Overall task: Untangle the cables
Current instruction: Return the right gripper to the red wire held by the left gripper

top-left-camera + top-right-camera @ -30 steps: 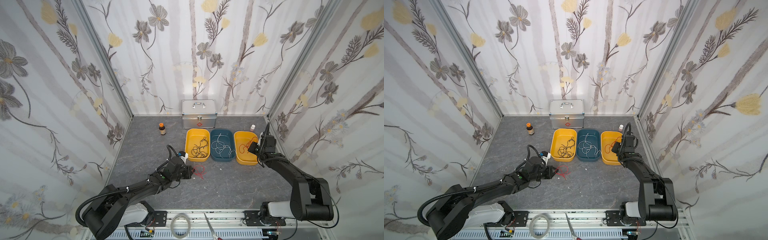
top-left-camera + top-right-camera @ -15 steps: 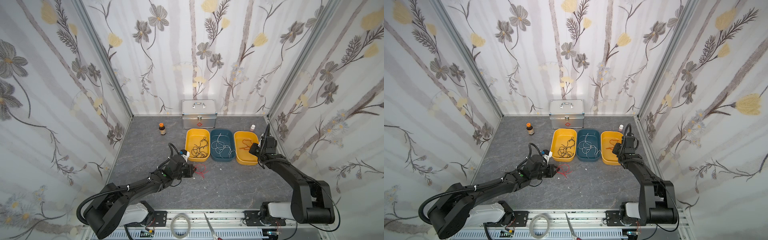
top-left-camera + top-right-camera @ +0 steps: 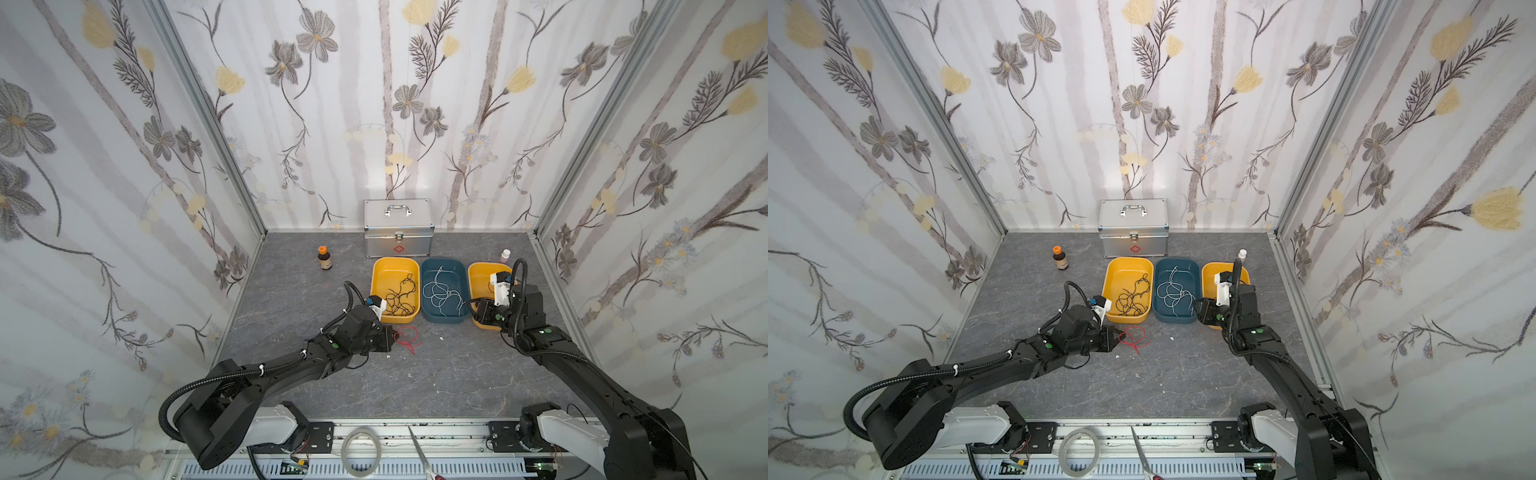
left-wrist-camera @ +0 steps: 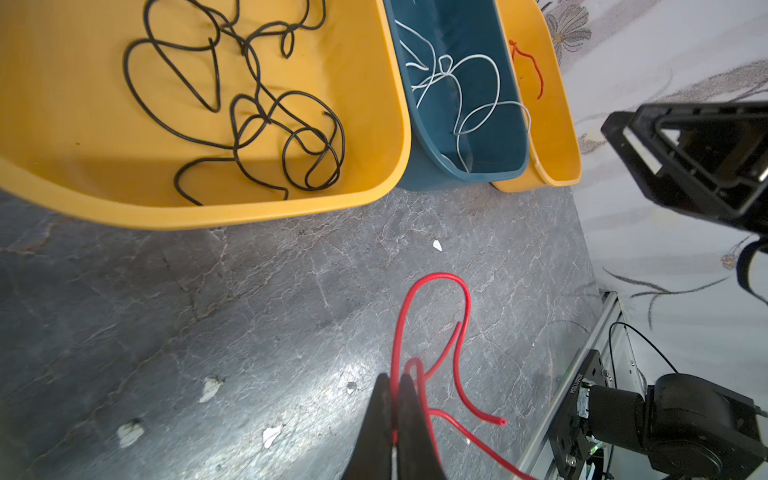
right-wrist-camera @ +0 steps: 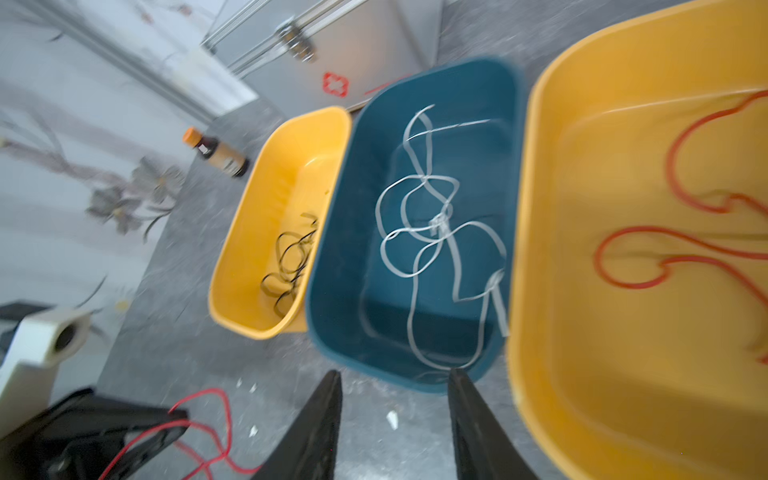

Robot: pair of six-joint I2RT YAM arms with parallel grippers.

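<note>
Two tools: left tool [image 4: 395, 380] clenched on red cable [image 4: 397, 332] on tabletop [image 4: 208, 311]; right tool [image 5: 395, 374] released, empty. Farther, we see black cable [image 3: 400, 297] in left yellow bin [image 3: 390, 269], white cable [image 3: 440, 291] in blue bin [image 3: 442, 318], second red cable [image 5: 633, 229] in right yellow bin [image 3: 481, 270].

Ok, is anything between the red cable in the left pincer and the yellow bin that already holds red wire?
Yes. The open right pincer hangs by the near corner of that yellow bin, on the line from the red cable. The teal bin sits just beyond that line.
</note>
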